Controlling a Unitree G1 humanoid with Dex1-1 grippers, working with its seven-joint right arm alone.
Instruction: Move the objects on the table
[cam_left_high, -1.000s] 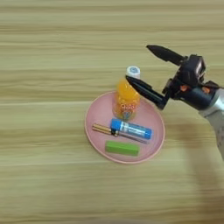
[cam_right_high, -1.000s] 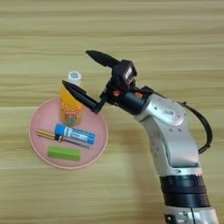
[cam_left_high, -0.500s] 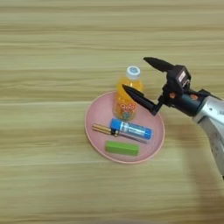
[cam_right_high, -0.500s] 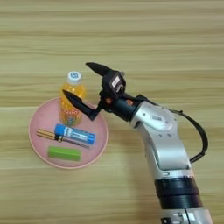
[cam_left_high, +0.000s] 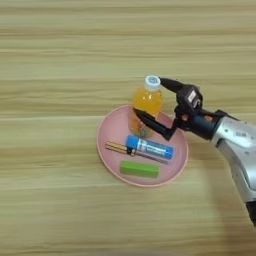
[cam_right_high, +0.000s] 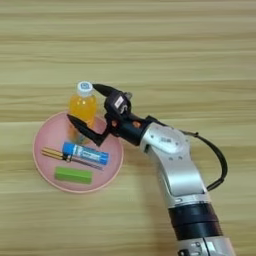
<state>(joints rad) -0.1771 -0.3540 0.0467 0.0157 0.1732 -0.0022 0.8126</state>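
While its horizontal grain stripes run from edge to edge, the broad light-tan wooden table (cam_left_high: 60, 55) carries everything else in view. Reaching in from the table's bottom right is the robot's silver forearm (cam_right_high: 175, 165), with a black cable looping beside it and a darker wrist section below. Next in size is the round pink plate (cam_left_high: 107, 150), lying near the middle of the table.

At the plate's far rim stands the small orange-drink bottle with a white cap (cam_left_high: 147, 102), upright; a patterned label wraps its lower part, but no writing on it can be read, and a small bluish mark on the cap is likewise illegible. The right gripper of two black fingers (cam_left_high: 148, 99) is spread wide around this bottle: one finger reaches past the cap on the far side, the other stretches across the plate in front of the bottle's lower body. Whether either finger touches the bottle cannot be told.

On the plate's middle lies the blue cylindrical tube with a white label (cam_left_high: 150, 147), on its side; the label's print is too small to read. Just beside it, toward the plate's left, lies the thin yellow-handled screwdriver (cam_left_high: 116, 147), its shaft running alongside the tube. Near the plate's front rim rests the small green rectangular block (cam_left_high: 139, 169), apart from the tube.
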